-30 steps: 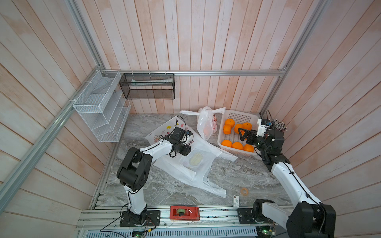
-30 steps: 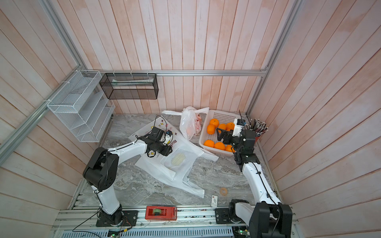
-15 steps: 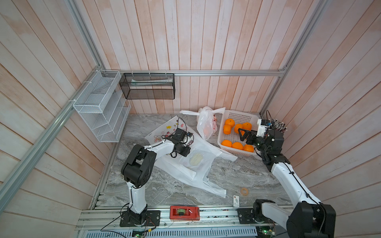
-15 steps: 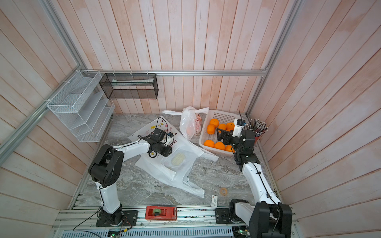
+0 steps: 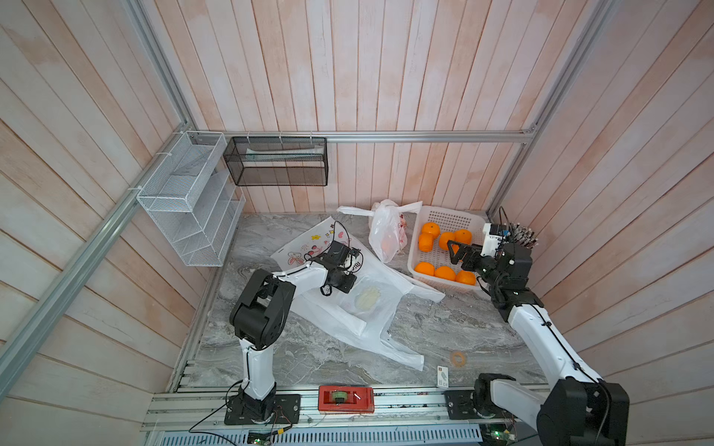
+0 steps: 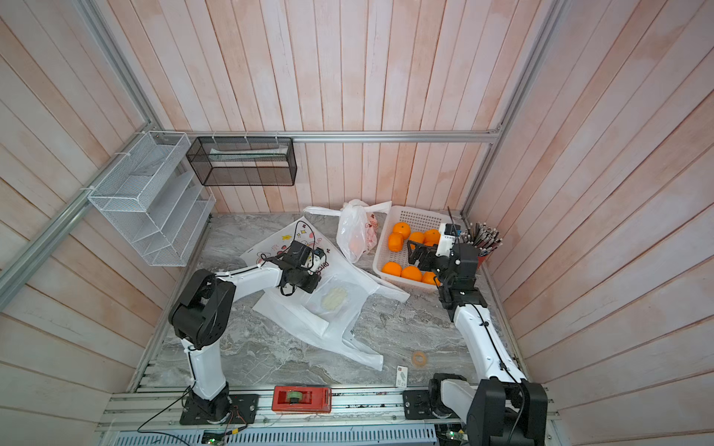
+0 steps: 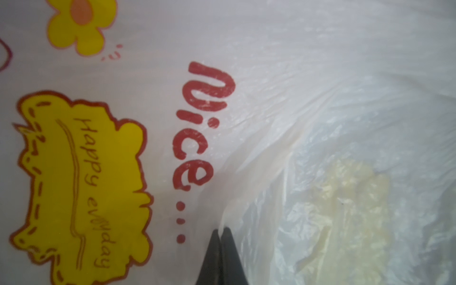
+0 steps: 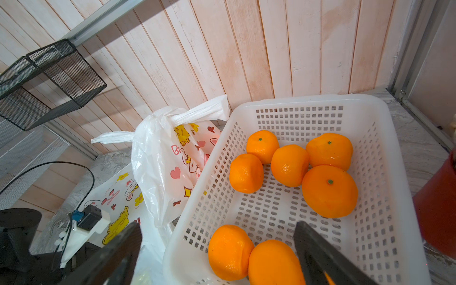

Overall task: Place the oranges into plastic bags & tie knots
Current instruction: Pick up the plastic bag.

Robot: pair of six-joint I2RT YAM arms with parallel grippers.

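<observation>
wire rack (image 5: 185,200), mesh bin (image 5: 276,166), red dispenser (image 5: 345,399)

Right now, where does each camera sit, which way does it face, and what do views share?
Both top views: high over the front, facing down on the table; left arm, right arm show.
Left wrist: on the left arm, over the flat bag; shut left hand pinching it.
Right wrist: on the right arm, facing the basket of oranges; open right hand.
Shared by top and right wrist: basket, knotted bag.
</observation>
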